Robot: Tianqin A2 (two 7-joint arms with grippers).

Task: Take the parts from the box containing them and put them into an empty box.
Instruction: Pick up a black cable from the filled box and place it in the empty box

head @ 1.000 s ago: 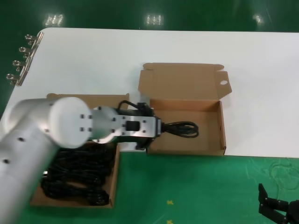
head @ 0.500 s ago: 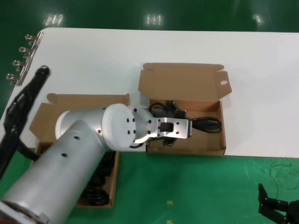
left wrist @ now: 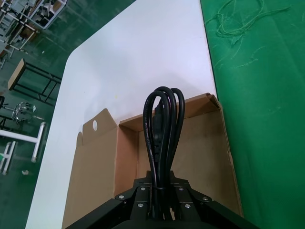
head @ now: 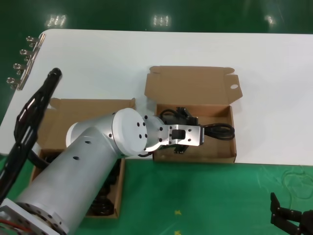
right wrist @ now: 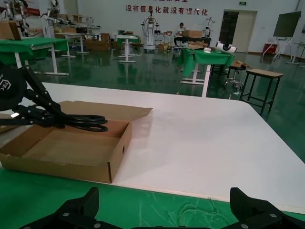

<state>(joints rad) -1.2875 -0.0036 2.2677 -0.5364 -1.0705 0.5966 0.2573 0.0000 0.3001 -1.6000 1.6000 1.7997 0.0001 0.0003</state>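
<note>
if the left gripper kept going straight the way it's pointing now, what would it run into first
Most likely the far side wall of the empty box. The left gripper, shut on a cable bundle, points across the box's open tray toward that wall, and the cable loop would get there first. Its height above the tray is unclear, so it might pass over the wall.
</note>
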